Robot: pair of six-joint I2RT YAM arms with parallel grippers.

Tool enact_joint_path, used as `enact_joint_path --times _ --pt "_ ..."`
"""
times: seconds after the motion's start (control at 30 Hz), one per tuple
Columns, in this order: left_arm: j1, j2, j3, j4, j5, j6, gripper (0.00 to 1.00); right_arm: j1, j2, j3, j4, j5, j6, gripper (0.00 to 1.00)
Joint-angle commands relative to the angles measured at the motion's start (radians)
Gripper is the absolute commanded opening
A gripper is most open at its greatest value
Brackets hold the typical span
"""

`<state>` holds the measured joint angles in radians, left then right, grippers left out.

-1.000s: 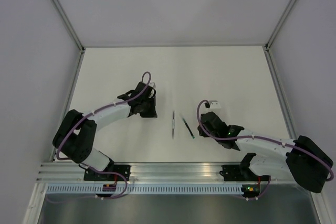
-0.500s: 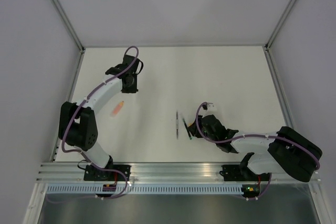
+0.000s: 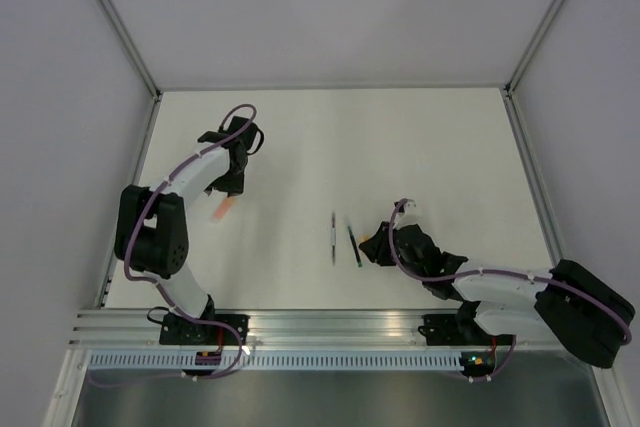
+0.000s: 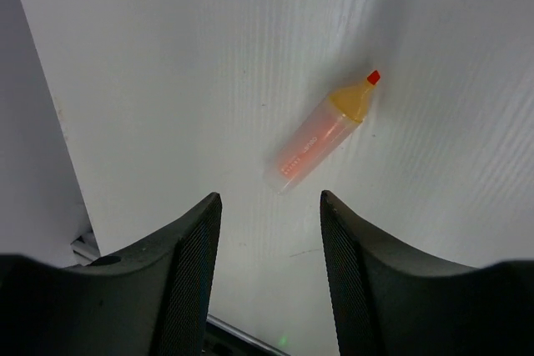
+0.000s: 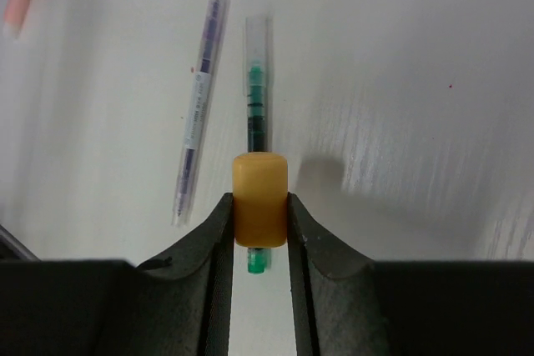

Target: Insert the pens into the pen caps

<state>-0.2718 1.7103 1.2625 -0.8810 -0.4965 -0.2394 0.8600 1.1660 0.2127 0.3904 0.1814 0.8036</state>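
The right gripper [image 5: 259, 210] clamps the orange cap [image 5: 259, 193] over the green pen [image 5: 257, 118] and grey pen [image 5: 198, 135] lying on the desk [image 5: 400, 81], apparently carrying it for pairing, while the left gripper [image 4: 269, 214] hangs spread and empty above the orange-tipped pen [image 4: 321, 135].

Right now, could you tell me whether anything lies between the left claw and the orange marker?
Nothing visible does: the orange marker lies alone on the table, just ahead of the open left claw.

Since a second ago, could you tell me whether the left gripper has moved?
Yes. In the top view the left gripper has shifted left and slightly farther from the arm bases, closer to the table's left edge.
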Motion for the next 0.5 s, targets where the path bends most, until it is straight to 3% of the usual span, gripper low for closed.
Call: enact_joint_path --times 0.0,0.2,0.3,0.37,0.47 --pt "0.0 0.006 -0.058 0.034 -0.083 0.074 0.57 0.005 -0.144 -0.012 -0.069 0.012 0.048 0.0" --pt "0.003 0.054 -0.103 0.118 -0.018 0.184 0.59 0.004 -0.576 0.052 -0.382 0.02 0.013 0.0" --pt "0.043 0.043 -0.086 0.151 0.143 0.183 0.59 0.004 -0.734 0.1 -0.54 0.033 -0.026 0.0" --pt "0.084 0.045 -0.063 0.145 0.235 0.187 0.59 0.005 -0.79 0.119 -0.617 0.043 -0.05 0.0" --pt "0.126 0.077 -0.032 0.105 0.239 0.201 0.59 0.004 -0.856 0.142 -0.665 0.047 -0.069 0.0"
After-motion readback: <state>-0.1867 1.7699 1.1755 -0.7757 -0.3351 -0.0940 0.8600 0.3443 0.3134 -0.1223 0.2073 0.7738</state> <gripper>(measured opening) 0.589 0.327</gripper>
